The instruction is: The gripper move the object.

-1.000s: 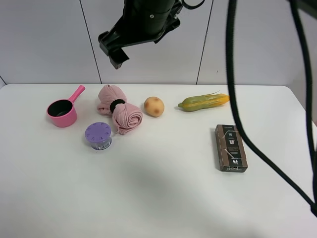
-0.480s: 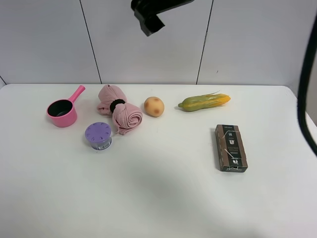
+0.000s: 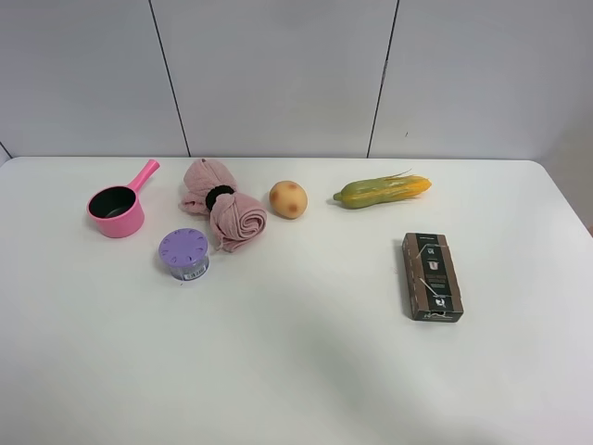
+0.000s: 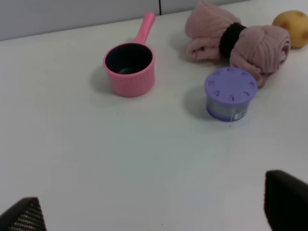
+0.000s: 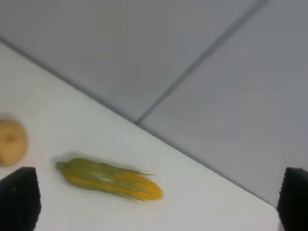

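The dusty-pink towel bundle (image 3: 237,219), cinched by a black band, lies on the white table (image 3: 306,352) at the back left, between the pink pot and the potato. It also shows in the left wrist view (image 4: 206,30). No arm or gripper shows in the exterior high view. My left gripper (image 4: 154,210) is open and empty, its black fingertips (image 4: 285,199) wide apart, well short of the towel. My right gripper (image 5: 156,201) is open and empty, high over the corn; the towel is out of that view.
A bright pink pot (image 3: 118,209) stands left of the towel. A purple round container (image 3: 183,252) stands in front of it. A potato (image 3: 288,198) and a corn cob (image 3: 382,191) lie to its right. A dark box (image 3: 432,276) lies at the right.
The black arm and cables that hung across the top and right of the exterior high view have risen out of it. Nothing on the table has moved.
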`<action>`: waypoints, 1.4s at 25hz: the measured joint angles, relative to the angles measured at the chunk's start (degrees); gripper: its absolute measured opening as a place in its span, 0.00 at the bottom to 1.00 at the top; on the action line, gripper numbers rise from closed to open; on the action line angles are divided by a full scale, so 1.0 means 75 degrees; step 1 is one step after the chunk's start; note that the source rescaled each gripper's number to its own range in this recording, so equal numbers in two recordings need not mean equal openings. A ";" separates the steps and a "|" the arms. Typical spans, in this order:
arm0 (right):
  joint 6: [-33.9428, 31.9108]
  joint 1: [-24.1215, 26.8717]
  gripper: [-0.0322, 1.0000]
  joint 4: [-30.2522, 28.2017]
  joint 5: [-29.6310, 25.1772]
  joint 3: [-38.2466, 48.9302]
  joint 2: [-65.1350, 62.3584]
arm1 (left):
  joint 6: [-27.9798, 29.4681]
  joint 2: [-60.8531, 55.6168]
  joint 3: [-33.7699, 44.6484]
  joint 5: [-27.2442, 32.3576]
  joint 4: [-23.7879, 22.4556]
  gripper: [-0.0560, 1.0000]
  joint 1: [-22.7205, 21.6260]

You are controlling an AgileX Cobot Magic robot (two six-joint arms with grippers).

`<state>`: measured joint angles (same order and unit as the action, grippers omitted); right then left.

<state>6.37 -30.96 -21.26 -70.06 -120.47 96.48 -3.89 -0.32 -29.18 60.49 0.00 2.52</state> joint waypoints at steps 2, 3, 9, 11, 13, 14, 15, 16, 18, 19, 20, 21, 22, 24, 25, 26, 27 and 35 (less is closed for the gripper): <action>-0.0118 0.0563 1.00 0.0000 -0.0007 0.0000 -0.0214 | 0.0000 0.0000 0.0000 0.0000 0.0000 1.00 0.0000; -0.0172 0.0792 1.00 0.0000 -0.0007 0.0000 -0.0298 | 0.0000 0.0000 0.0000 0.0000 0.0000 1.00 0.0000; -0.0472 0.2213 1.00 -0.0007 -0.0007 0.0000 -0.0816 | 0.0000 0.0000 0.0000 0.0000 0.0000 1.00 0.0000; -0.0678 0.2580 1.00 -0.0007 -0.0007 0.0000 -0.1002 | 0.0000 0.0000 0.0000 0.0000 0.0000 1.00 0.0000; -0.0849 0.2832 1.00 0.0079 -0.0007 0.0000 -0.1190 | 0.0000 0.0000 0.0000 0.0000 0.0000 1.00 0.0000; -0.0890 0.2929 1.00 0.0167 -0.0013 0.0000 -0.1303 | 0.0000 0.0000 0.0000 0.0000 0.0000 1.00 0.0000; -0.0898 0.2989 1.00 0.0207 -0.0013 0.0007 -0.1428 | 0.0000 0.0000 0.0000 0.0000 0.0000 1.00 0.0000; -0.0898 0.3011 1.00 0.0228 -0.0013 0.0042 -0.1574 | 0.0000 0.0000 0.0000 0.0000 0.0000 1.00 0.0000; -0.0904 0.3022 1.00 0.0258 -0.0001 0.0312 -0.1925 | 0.0000 0.0000 0.0000 0.0000 0.0000 1.00 0.0000; -0.0904 0.3022 1.00 0.0264 -0.0001 0.0543 -0.2130 | 0.0000 0.0000 0.0000 0.0000 0.0000 1.00 0.0000; -0.0904 0.3029 1.00 0.0281 -0.0001 0.0779 -0.2399 | 0.0000 0.0000 0.0000 0.0000 0.0000 1.00 0.0000; -0.0904 0.3031 1.00 0.0281 -0.0001 0.1115 -0.2690 | 0.0000 0.0000 0.0000 0.0000 0.0000 1.00 0.0000; -0.0904 0.3031 1.00 0.0281 -0.0008 0.1496 -0.3000 | 0.0000 0.0000 0.0000 0.0000 0.0000 1.00 0.0000; -0.0927 0.3031 1.00 0.0281 -0.0008 0.2276 -0.3617 | 0.0000 0.0000 0.0000 0.0000 0.0000 1.00 0.0000; -0.0996 0.3031 1.00 0.0281 -0.0008 0.2796 -0.3961 | 0.0000 0.0000 0.0000 0.0000 0.0000 1.00 0.0000; -0.1079 0.3031 1.00 0.0281 -0.0002 0.3174 -0.4304 | 0.0000 0.0000 0.0000 0.0000 0.0000 1.00 0.0000; -0.1177 0.3031 1.00 0.0308 -0.0009 0.3563 -0.4590 | 0.0000 0.0000 0.0000 0.0000 0.0000 1.00 0.0000; -0.1347 0.3031 1.00 0.1331 -0.0009 0.7469 -0.7251 | 0.0000 0.0000 0.0000 0.0000 0.0000 1.00 0.0000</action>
<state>-3.74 -8.23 -11.28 -70.13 -64.46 42.10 -3.89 -0.32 -29.18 60.49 0.00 2.52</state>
